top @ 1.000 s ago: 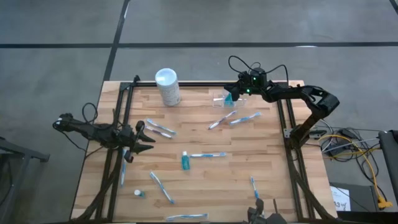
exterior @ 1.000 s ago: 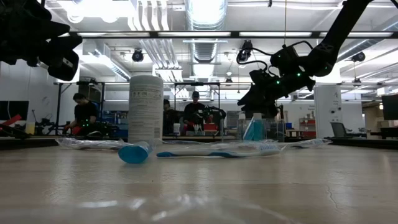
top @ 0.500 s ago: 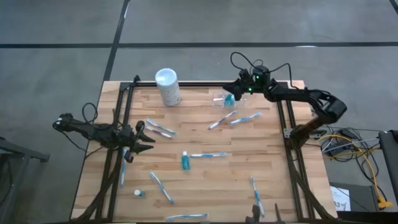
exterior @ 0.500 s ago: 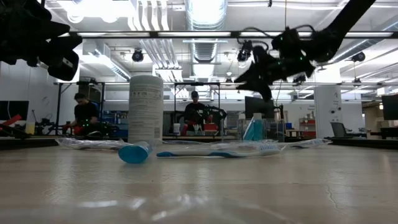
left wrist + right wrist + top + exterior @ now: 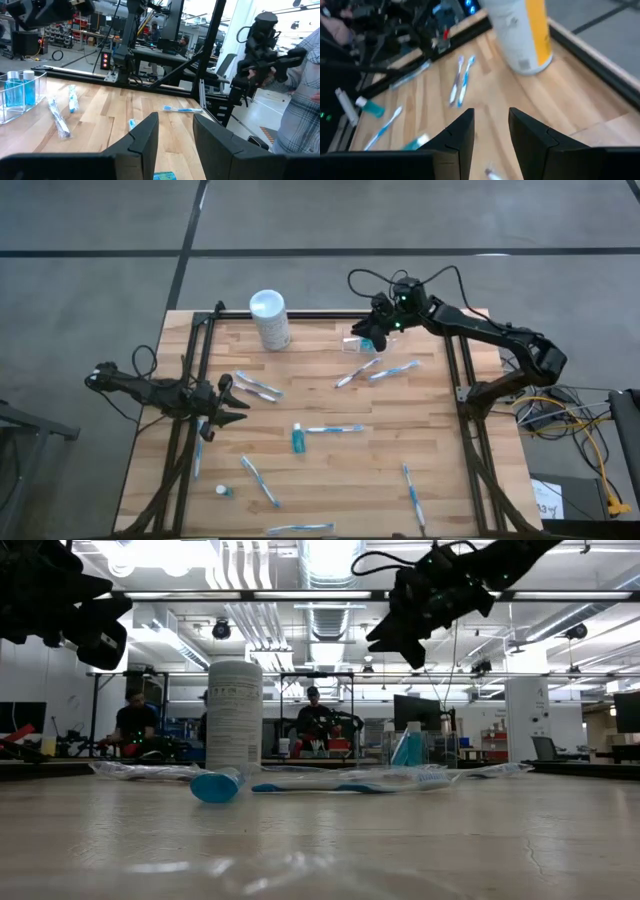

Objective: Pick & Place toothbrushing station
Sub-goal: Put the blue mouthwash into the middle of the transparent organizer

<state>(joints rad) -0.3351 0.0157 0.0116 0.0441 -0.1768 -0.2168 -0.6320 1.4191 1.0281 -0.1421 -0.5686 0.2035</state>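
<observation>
The clear toothbrushing station (image 5: 356, 338) sits on the table (image 5: 330, 470) near the far edge, with the right gripper (image 5: 368, 334) raised above it, fingers parted and empty, while the left gripper (image 5: 232, 402) waits at the left edge, parted and empty.

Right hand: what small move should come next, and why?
Probably move the right hand forward from the clear toothbrushing station, toward the toothbrushes near the table's middle. In the low view the hand hangs high with nothing between its parted fingers, while the station sits on the table. The left hand waits.
</observation>
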